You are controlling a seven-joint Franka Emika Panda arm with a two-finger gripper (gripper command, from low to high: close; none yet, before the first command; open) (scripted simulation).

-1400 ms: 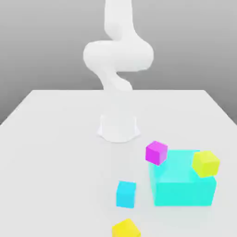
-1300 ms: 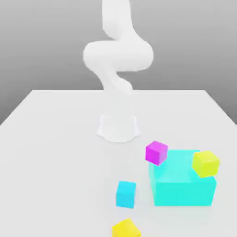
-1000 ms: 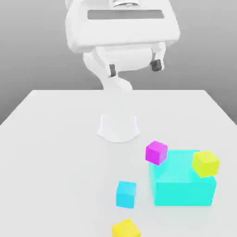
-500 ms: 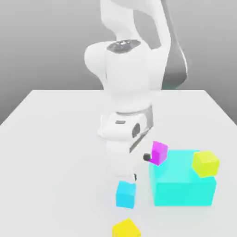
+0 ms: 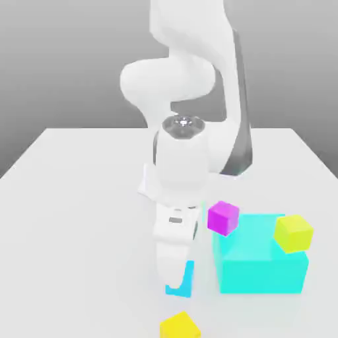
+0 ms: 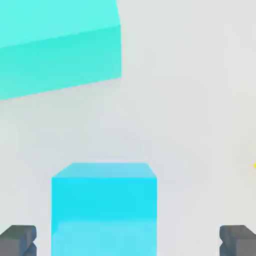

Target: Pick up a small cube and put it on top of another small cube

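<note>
Your arm is smooth glossy white all over, built of fat rounded segments, with a dark grey band running down one link and a small silvery round cap on a joint. The hand narrows to a white block carrying a small grey marking. Your pincer ends in dark grey, blocky fingertips.

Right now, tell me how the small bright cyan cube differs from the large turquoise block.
The small bright cyan cube is far smaller than the large turquoise block. The cube is a bluer cyan; the block is greener. The cube sits between the open gripper fingers; the block stands apart, carrying a yellow cube. Both rest on the white table and have plain faces.
</note>
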